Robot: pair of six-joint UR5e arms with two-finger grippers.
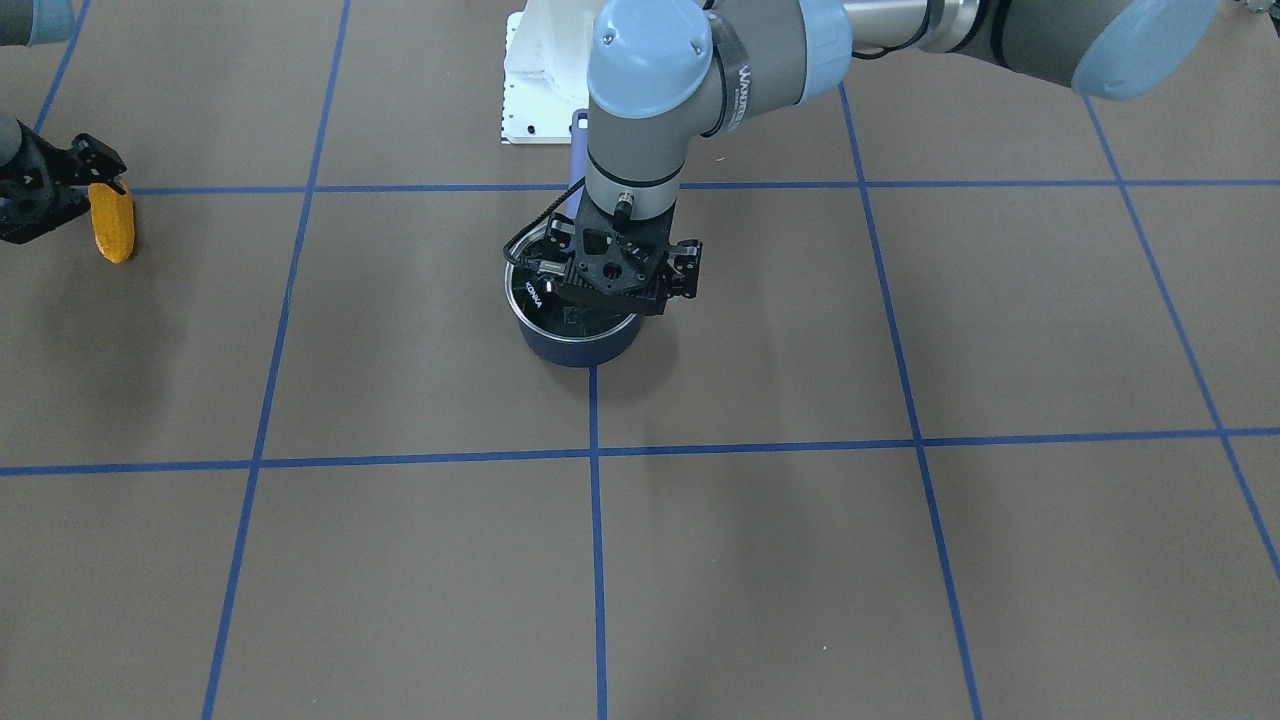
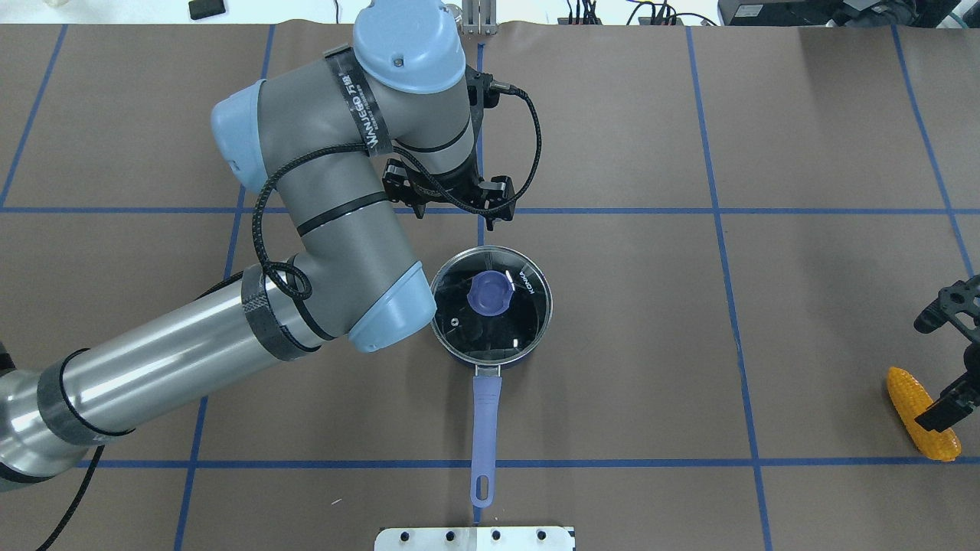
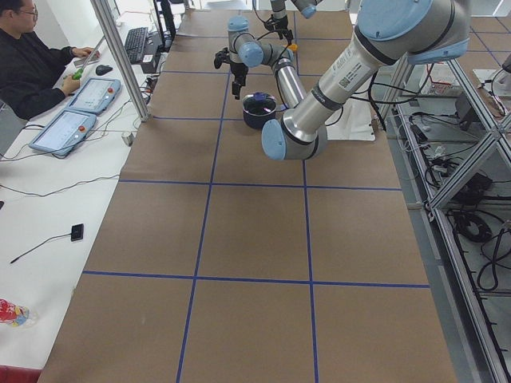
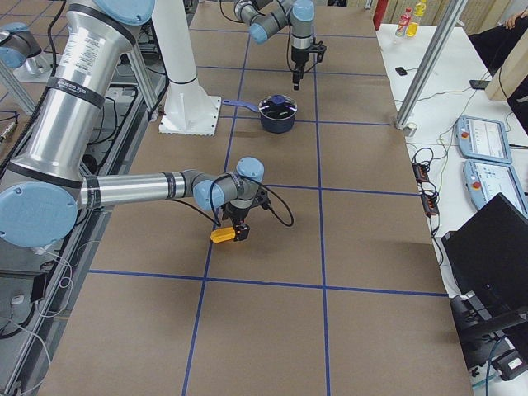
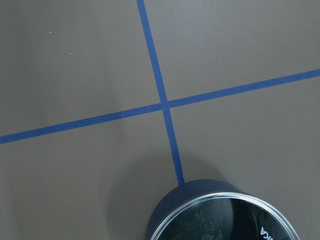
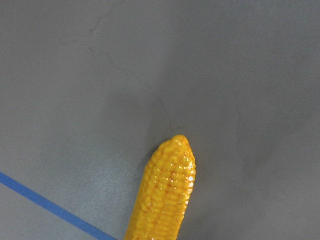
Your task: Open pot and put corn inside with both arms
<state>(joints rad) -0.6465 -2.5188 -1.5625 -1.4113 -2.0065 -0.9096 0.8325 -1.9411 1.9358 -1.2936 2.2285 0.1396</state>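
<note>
Yellow corn (image 2: 903,392), lying beneath right tool (image 2: 932,371), jaws spread

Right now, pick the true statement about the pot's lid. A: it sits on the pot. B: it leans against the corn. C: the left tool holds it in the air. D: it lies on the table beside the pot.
A: the overhead view shows the glass lid, purple knob up, closing the pot.

The brown desk (image 2: 612,344) was crossed by blue tape lines (image 2: 720,229). A lidded navy saucepan (image 1: 580,348) stood near its middle, a corn cob (image 2: 911,398) lay well apart toward one end, and a white base plate (image 1: 535,80) sat behind the saucepan's handle.
</note>
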